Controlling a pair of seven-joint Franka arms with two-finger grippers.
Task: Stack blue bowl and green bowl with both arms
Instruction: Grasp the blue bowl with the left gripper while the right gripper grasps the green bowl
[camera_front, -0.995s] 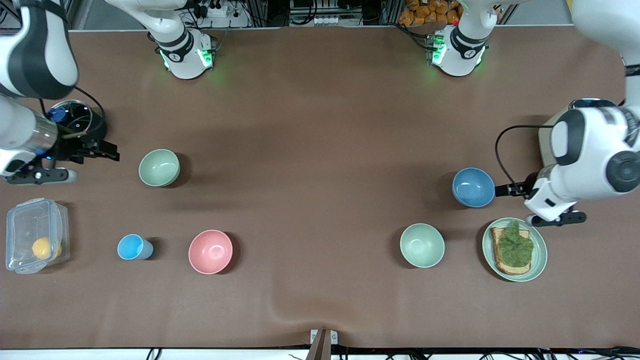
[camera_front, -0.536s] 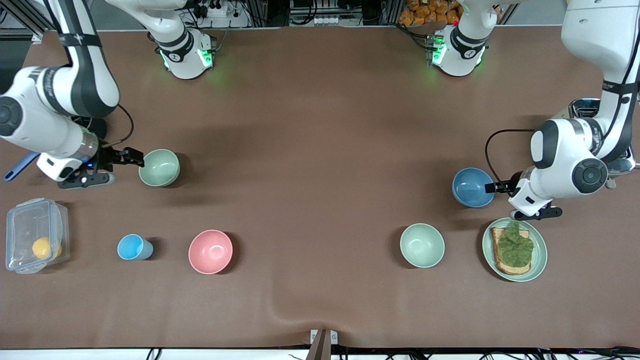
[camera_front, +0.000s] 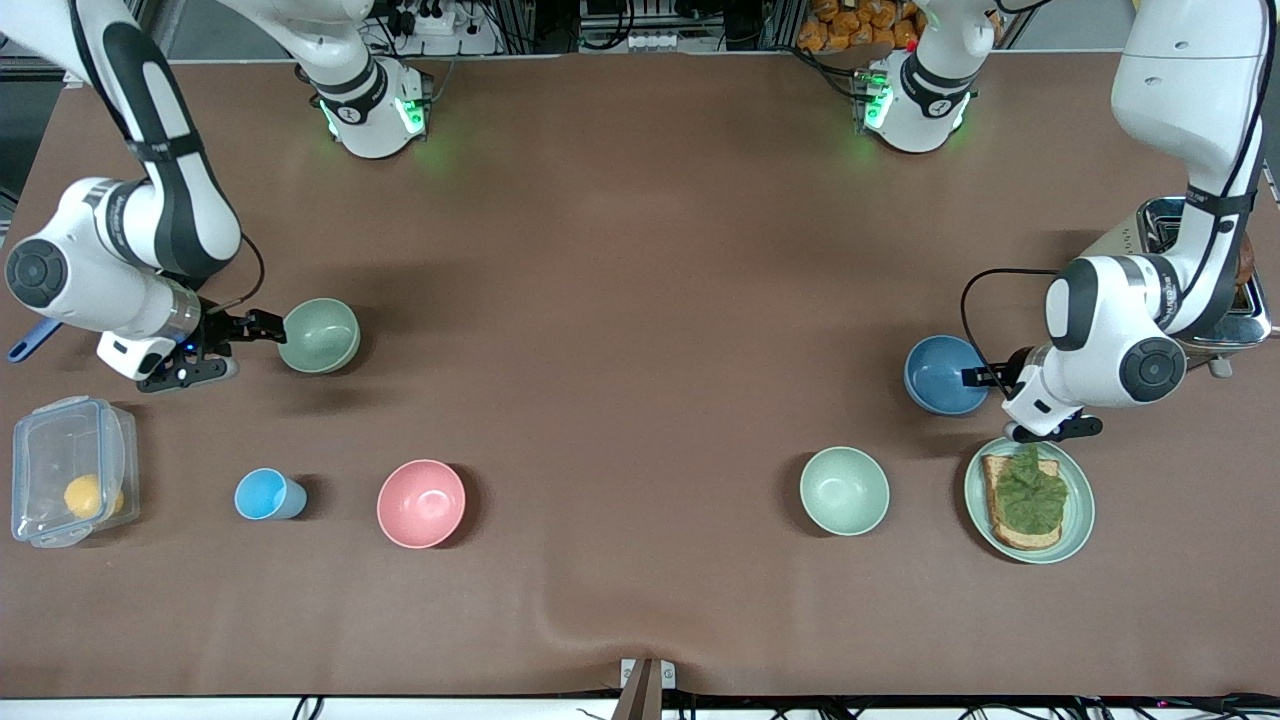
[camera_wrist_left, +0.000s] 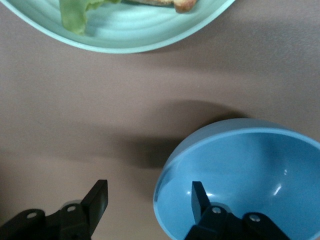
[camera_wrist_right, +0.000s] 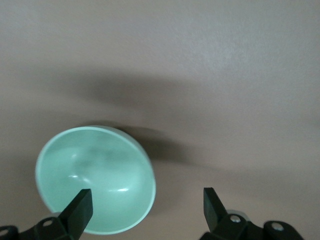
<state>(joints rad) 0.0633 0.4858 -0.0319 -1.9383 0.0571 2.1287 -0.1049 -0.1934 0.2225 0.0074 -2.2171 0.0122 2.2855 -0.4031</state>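
Now the left gripper (camera_front: 975, 377) has spread fingers straddling the blue bowl's (camera_front: 943, 373) rim, near the toast plate (camera_front: 1078, 500); the right gripper (camera_front: 262, 327), fingers parted, one finger above the green bowl (camera_front: 319, 335), toward the right arm's table end

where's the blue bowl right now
The blue bowl sits toward the left arm's end of the table, farther from the front camera than the toast plate, with the left gripper straddling its rim.

The toaster (camera_front: 1200, 290) at the tabletop's left-arm edge is largely hidden by the left arm. In the left wrist view the plate (camera_wrist_left: 125, 35) and blue bowl (camera_wrist_left: 260, 170) are cut off by the picture's edges.
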